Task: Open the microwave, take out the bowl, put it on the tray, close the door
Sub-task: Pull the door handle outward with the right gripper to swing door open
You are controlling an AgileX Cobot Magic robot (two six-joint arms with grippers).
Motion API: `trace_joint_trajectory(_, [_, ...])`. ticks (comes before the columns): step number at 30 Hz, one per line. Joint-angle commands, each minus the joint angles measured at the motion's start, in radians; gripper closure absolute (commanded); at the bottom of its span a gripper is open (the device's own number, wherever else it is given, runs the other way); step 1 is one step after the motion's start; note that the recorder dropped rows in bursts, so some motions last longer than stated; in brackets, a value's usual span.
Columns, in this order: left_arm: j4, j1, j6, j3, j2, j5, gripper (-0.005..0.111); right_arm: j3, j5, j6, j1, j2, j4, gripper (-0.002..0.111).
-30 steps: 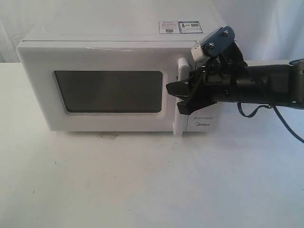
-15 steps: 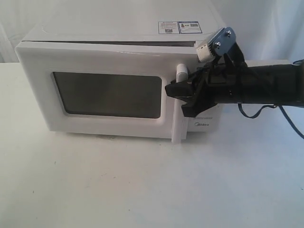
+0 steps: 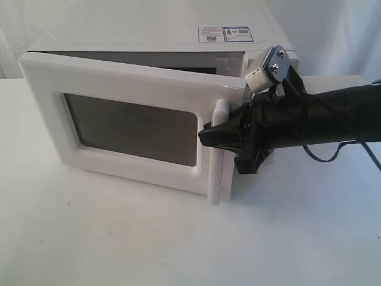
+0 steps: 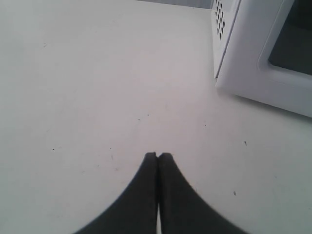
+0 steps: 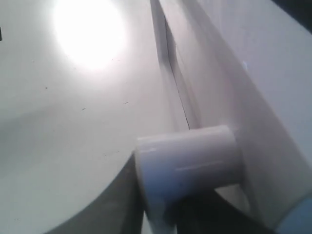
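Observation:
The white microwave point(image 3: 149, 36) stands at the back of the table with its door point(image 3: 119, 83) swung partly out from the right side, leaving a dark gap along the top. My right gripper point(image 3: 217, 136) is shut on the door's vertical white bar handle point(image 3: 216, 161). In the right wrist view the handle point(image 5: 185, 161) sits between the dark fingers point(image 5: 122, 204), close against the door point(image 5: 253, 97). My left gripper point(image 4: 158, 156) is shut and holds nothing, hanging over bare table near the oven's left corner point(image 4: 226, 44). The bowl is hidden. No tray is in view.
The white table point(image 3: 119, 238) stretches in front of the oven. A white cloth backdrop point(image 3: 333, 30) hangs behind. The right arm's black cable point(image 3: 333, 152) loops beside the oven. Stickers point(image 3: 225, 33) lie on the oven top.
The door has swung from shut to partly open, its handle side coming forward and left. My right gripper has moved with the handle toward the front. The oven body has stayed put.

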Motion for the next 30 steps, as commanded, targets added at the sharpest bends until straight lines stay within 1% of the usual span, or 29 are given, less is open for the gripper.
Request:
trace_joint_trajectory(1, [0.000, 0.003, -0.003, 0.004, -0.004, 0.003, 0.107, 0.020, 0.249, 0.088, 0.025, -0.071, -0.015, 0.108])
trace_joint_trajectory(4, [0.000, 0.003, -0.003, 0.004, -0.004, 0.003, 0.107, 0.039, 0.298, 0.120, 0.025, -0.081, -0.037, 0.108])
trace_joint_trajectory(8, [0.000, 0.003, -0.003, 0.004, -0.004, 0.003, 0.107, 0.071, 0.322, 0.118, 0.075, -0.081, -0.063, 0.108])
trace_joint_trajectory(13, [0.000, 0.003, -0.003, 0.004, -0.004, 0.003, 0.107, 0.071, 0.322, 0.118, 0.095, -0.108, -0.070, 0.108])
trace_joint_trajectory(14, [0.000, 0.003, -0.003, 0.004, -0.004, 0.003, 0.107, 0.071, 0.322, 0.140, 0.095, -0.122, -0.070, 0.108])
trace_joint_trajectory(16, [0.000, 0.003, -0.003, 0.004, -0.004, 0.003, 0.107, 0.071, 0.241, 0.238, 0.095, -0.144, -0.094, 0.108])
trace_joint_trajectory(20, [0.000, 0.003, -0.003, 0.004, -0.004, 0.003, 0.107, 0.071, 0.251, 0.247, 0.095, -0.171, -0.131, 0.106])
trace_joint_trajectory(21, [0.000, 0.003, -0.003, 0.004, -0.004, 0.003, 0.107, 0.071, 0.266, 0.250, 0.095, -0.176, -0.137, 0.103])
trace_joint_trajectory(23, [0.000, 0.003, -0.003, 0.004, -0.004, 0.003, 0.107, 0.071, 0.298, 0.264, 0.095, -0.176, -0.144, 0.093])
trace_joint_trajectory(26, [0.000, 0.003, -0.003, 0.004, -0.004, 0.003, 0.107, 0.071, 0.316, 0.298, 0.095, -0.177, -0.167, 0.069])
trace_joint_trajectory(28, [0.000, 0.003, -0.003, 0.004, -0.004, 0.003, 0.107, 0.071, 0.316, 0.322, 0.095, -0.177, -0.178, 0.050])
trace_joint_trajectory(29, [0.000, 0.003, -0.003, 0.004, -0.004, 0.003, 0.107, 0.071, 0.316, 0.339, 0.095, -0.177, -0.178, 0.043])
trace_joint_trajectory(30, [0.000, 0.003, -0.003, 0.004, -0.004, 0.003, 0.107, 0.071, 0.316, 0.357, 0.095, -0.177, -0.178, 0.040])
